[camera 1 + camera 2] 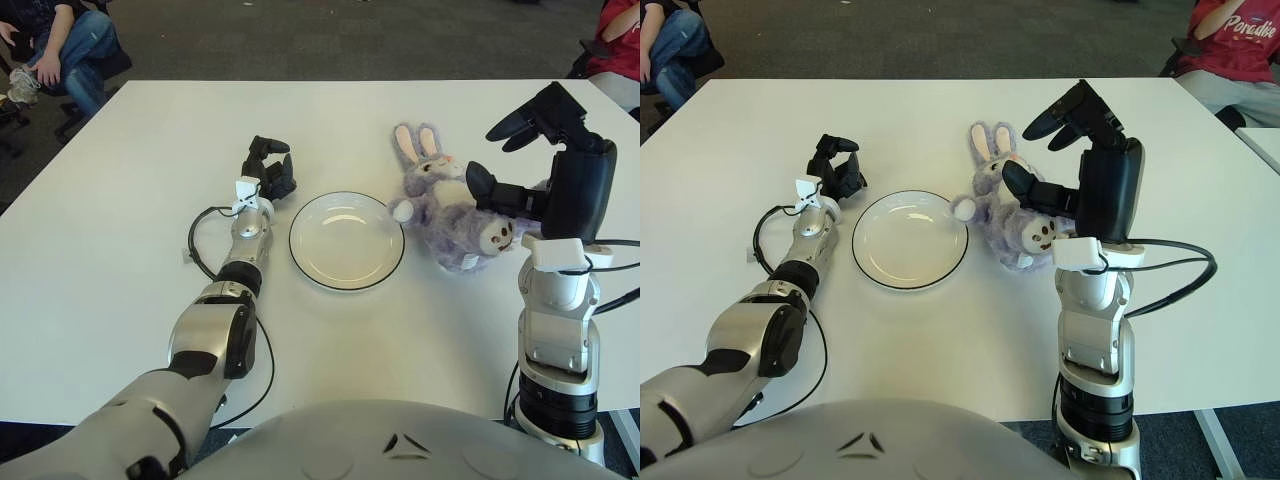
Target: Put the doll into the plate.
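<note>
A purple plush bunny doll (pixel 445 205) lies on the white table (pixel 120 200) just right of a white plate (pixel 346 240) with a dark rim. The plate holds nothing. My right hand (pixel 505 150) is raised over the doll's right side, fingers spread; its thumb (pixel 482 188) reaches down close to the doll's body, while the other fingers point up and away. It holds nothing. My left hand (pixel 268 166) shows just left of the plate, fingers curled, holding nothing.
A thin black cable (pixel 200 245) loops beside my left forearm. Seated people show at the far left (pixel 60 45) and far right (pixel 1230 40) table corners. Another cable (pixel 1170 290) hangs from my right wrist.
</note>
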Action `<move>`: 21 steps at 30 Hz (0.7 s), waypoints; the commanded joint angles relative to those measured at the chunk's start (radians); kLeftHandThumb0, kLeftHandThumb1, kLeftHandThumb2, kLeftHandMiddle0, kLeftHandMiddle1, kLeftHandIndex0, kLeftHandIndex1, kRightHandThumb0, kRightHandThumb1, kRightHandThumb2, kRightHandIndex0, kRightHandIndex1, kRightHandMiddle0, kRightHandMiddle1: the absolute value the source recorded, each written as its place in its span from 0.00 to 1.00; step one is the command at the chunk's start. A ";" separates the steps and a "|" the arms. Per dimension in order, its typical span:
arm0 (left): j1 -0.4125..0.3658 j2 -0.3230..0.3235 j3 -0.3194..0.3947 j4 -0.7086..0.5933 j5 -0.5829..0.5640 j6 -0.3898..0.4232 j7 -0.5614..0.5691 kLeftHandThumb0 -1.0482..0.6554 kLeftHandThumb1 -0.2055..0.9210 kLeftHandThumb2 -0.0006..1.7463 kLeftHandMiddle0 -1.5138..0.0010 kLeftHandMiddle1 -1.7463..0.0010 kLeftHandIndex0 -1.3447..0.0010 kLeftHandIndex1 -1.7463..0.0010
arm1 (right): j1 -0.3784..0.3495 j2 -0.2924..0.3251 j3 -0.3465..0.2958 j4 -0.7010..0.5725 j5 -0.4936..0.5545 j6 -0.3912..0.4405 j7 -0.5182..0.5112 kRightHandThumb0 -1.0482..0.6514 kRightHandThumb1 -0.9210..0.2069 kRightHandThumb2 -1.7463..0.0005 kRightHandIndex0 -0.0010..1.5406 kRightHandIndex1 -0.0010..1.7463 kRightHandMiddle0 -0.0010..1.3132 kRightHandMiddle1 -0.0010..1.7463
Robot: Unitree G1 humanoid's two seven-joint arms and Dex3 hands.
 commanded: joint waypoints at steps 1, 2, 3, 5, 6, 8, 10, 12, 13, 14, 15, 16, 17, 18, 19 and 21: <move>0.105 -0.009 -0.004 0.057 0.002 0.027 0.002 0.38 0.71 0.55 0.35 0.00 0.70 0.00 | 0.009 -0.003 0.001 -0.008 0.020 -0.023 0.013 0.61 0.42 0.39 0.30 1.00 0.41 0.84; 0.106 -0.010 -0.005 0.055 0.002 0.026 -0.002 0.38 0.71 0.55 0.35 0.00 0.71 0.00 | 0.014 -0.005 0.001 -0.006 0.036 -0.035 0.016 0.61 0.43 0.37 0.30 0.99 0.39 0.88; 0.107 -0.010 -0.005 0.054 0.001 0.025 -0.005 0.38 0.72 0.55 0.35 0.00 0.71 0.00 | 0.023 -0.007 0.001 -0.004 0.050 -0.052 0.017 0.61 0.44 0.36 0.30 0.99 0.38 0.90; 0.108 -0.011 -0.005 0.053 0.000 0.026 -0.007 0.38 0.72 0.54 0.35 0.00 0.71 0.00 | 0.042 -0.010 -0.004 -0.003 0.071 -0.082 0.016 0.50 0.33 0.50 0.43 0.99 0.41 0.86; 0.108 -0.011 -0.005 0.052 0.000 0.026 -0.007 0.38 0.72 0.54 0.35 0.00 0.71 0.00 | 0.051 -0.012 -0.008 -0.003 0.079 -0.096 0.015 0.48 0.30 0.54 0.46 0.99 0.42 0.85; 0.109 -0.012 -0.004 0.051 -0.001 0.026 -0.006 0.38 0.72 0.54 0.35 0.00 0.71 0.00 | 0.097 -0.025 -0.038 -0.024 0.119 -0.137 0.026 0.42 0.23 0.64 0.54 1.00 0.45 0.81; 0.109 -0.013 -0.004 0.050 -0.001 0.027 -0.005 0.38 0.72 0.54 0.35 0.00 0.71 0.00 | 0.119 -0.034 -0.057 -0.033 0.144 -0.160 0.037 0.40 0.21 0.67 0.57 1.00 0.46 0.80; 0.109 -0.014 -0.004 0.048 -0.002 0.027 -0.005 0.38 0.72 0.54 0.35 0.00 0.71 0.00 | 0.120 -0.036 -0.064 -0.026 0.150 -0.175 0.041 0.39 0.19 0.69 0.61 1.00 0.47 0.79; 0.109 -0.014 -0.004 0.048 -0.002 0.027 -0.005 0.38 0.72 0.54 0.35 0.00 0.71 0.00 | 0.120 -0.037 -0.066 -0.024 0.151 -0.180 0.042 0.39 0.19 0.70 0.62 1.00 0.47 0.79; 0.109 -0.014 -0.004 0.048 -0.002 0.028 -0.005 0.38 0.72 0.54 0.35 0.00 0.71 0.00 | 0.120 -0.036 -0.069 -0.019 0.150 -0.190 0.037 0.39 0.19 0.70 0.63 1.00 0.47 0.79; 0.109 -0.014 -0.005 0.048 -0.001 0.029 -0.005 0.38 0.72 0.54 0.35 0.00 0.71 0.00 | 0.122 -0.034 -0.072 -0.011 0.143 -0.207 0.027 0.39 0.18 0.71 0.64 1.00 0.46 0.79; 0.109 -0.014 -0.005 0.048 -0.001 0.030 -0.004 0.38 0.72 0.54 0.35 0.00 0.71 0.00 | 0.122 -0.032 -0.075 -0.006 0.139 -0.219 0.020 0.39 0.18 0.71 0.65 1.00 0.46 0.79; 0.109 -0.014 -0.006 0.047 0.000 0.030 -0.004 0.38 0.72 0.54 0.35 0.00 0.71 0.00 | 0.116 -0.026 -0.077 0.024 0.116 -0.257 -0.014 0.39 0.17 0.71 0.66 1.00 0.45 0.80; 0.109 -0.014 -0.006 0.047 0.001 0.030 -0.004 0.38 0.72 0.54 0.35 0.00 0.71 0.00 | 0.111 -0.022 -0.079 0.046 0.100 -0.284 -0.037 0.39 0.16 0.71 0.66 1.00 0.44 0.80; 0.110 -0.014 -0.007 0.047 0.002 0.029 -0.003 0.38 0.72 0.54 0.35 0.00 0.71 0.00 | 0.097 -0.017 -0.079 0.084 0.078 -0.326 -0.075 0.39 0.16 0.72 0.66 1.00 0.44 0.80; 0.110 -0.014 -0.008 0.046 0.003 0.028 -0.003 0.38 0.72 0.55 0.34 0.00 0.71 0.00 | 0.090 -0.010 -0.094 0.128 0.056 -0.402 -0.135 0.39 0.16 0.72 0.67 1.00 0.44 0.81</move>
